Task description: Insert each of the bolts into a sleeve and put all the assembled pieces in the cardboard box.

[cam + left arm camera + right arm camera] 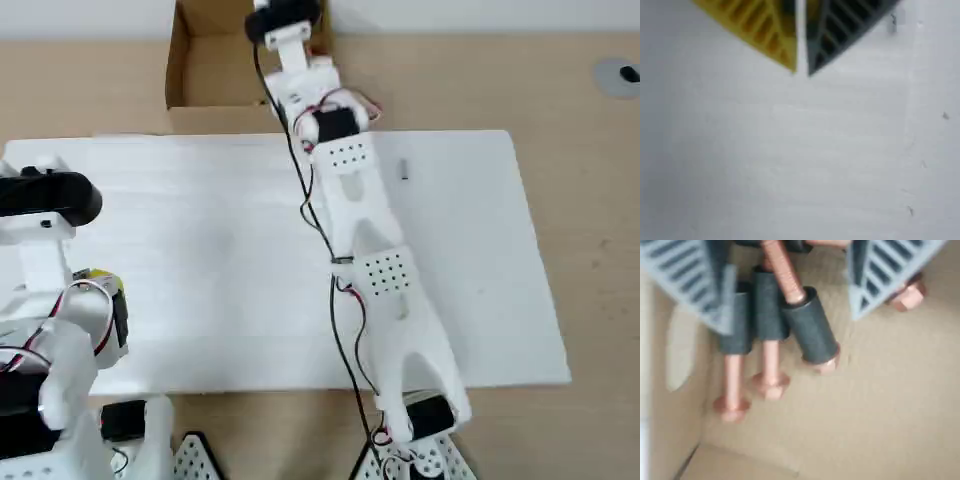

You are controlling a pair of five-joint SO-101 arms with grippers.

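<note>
1. At the left of the light wooden counter (590,200), the left end effector (800,70) hangs over a white foam sheet (220,270). Its yellow and dark grey fingers are clenched almost tip to tip on nothing.
2. Past the sheet's far edge stands the open brown cardboard box (178,70). The right arm lies stretched across the sheet to it, and the right end effector (792,310) is released: its grey ribbed fingers are spread wide above the box floor and grip nothing.
3. Three assembled pieces (769,315) lie flat on that floor beside one box wall. Each is a copper-coloured hex-headed bolt (771,382) run through a dark grey cylindrical sleeve (735,327).
4. Two of the pieces lie side by side, long axes parallel, heads at the same end and well out of their sleeves.
5. The third piece (812,332) slants against its neighbour. Its head sits tight against the sleeve at that same end, and its threaded shank juts from the other end, between the open fingers.
6. Further right, another copper hex head (910,292) peeks from behind one finger. Whether it carries a sleeve cannot be told.
7. With at least three pieces boxed, the job looks at or near its finish. Whether any pieces remain to be assembled cannot be judged from here.
</note>
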